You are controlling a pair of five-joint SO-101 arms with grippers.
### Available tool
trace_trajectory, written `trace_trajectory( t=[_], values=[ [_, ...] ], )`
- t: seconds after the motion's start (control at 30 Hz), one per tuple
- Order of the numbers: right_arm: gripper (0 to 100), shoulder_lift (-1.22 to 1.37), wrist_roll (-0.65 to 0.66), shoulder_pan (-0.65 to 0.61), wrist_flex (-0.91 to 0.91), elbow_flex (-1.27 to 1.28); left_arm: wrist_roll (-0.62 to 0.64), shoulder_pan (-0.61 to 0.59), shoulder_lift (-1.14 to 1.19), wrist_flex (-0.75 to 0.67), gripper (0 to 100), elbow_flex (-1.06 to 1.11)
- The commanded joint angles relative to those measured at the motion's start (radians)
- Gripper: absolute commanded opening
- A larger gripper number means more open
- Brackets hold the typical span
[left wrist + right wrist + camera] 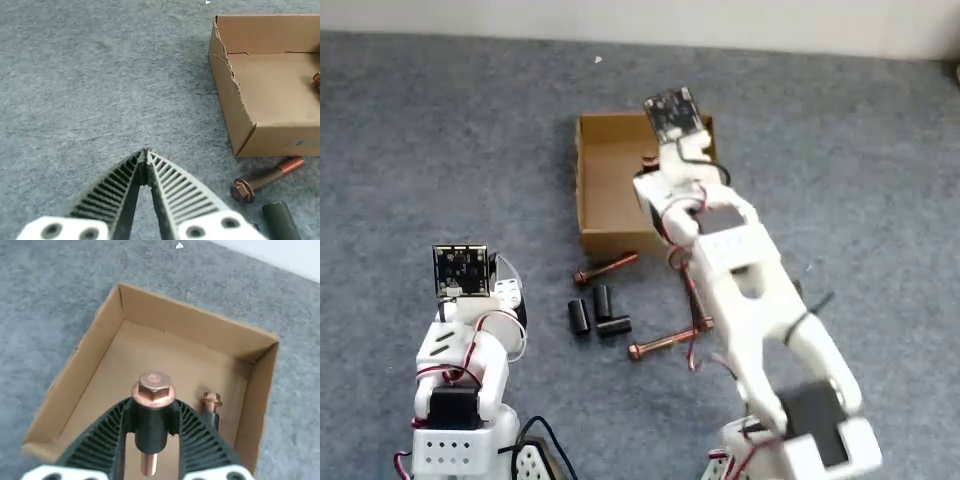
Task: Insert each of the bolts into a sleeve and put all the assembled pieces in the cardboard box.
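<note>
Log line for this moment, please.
right gripper: shut on piece, over box | second piece: in box | left gripper: shut, empty | table: three bolts, three sleeves loose

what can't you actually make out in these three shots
- High view: the right arm covers part of the cardboard box floor, so the pieces inside cannot be counted.
- Left wrist view: a black sleeve is cut off by the picture edge; its length is unclear.
- Right wrist view: the right gripper, shut on a sleeved bolt, hides the lower end of the other assembled piece in the box.
</note>
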Motion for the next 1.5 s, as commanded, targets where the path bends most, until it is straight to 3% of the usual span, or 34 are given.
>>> trace_trajectory(
  t=[0.0,0.27,0.47,0.9,1.13,1.27,1.47],
  values=[
    [0.5,0.120,-0.015,0.021,-0.039,-0.180,-0.009,-0.010,-0.005,0.006,1,0.022],
    [1.5,0.335,-0.015,0.044,-0.031,-0.259,-0.009,-0.010,-0.005,0.006,1,0.022],
    [12.9,0.349,-0.124,0.051,0.059,-0.286,-0.009,-0.010,-0.005,0.006,1,0.022],
    [13.8,0.349,-0.210,-0.025,0.984,-0.846,-0.009,-0.013,-0.007,0.006,1,0.022],
    [13.8,0.354,-0.206,-0.166,1.237,-0.912,-0.009,-0.013,-0.007,0.006,1,0.022],
    [13.8,0.357,-0.210,-0.242,1.248,-0.849,-0.009,-0.013,-0.007,0.006,1,0.022],
    [13.8,0.357,-0.232,-0.328,1.044,-0.613,-0.009,-0.013,-0.007,0.006,1,0.022]
  ],
)
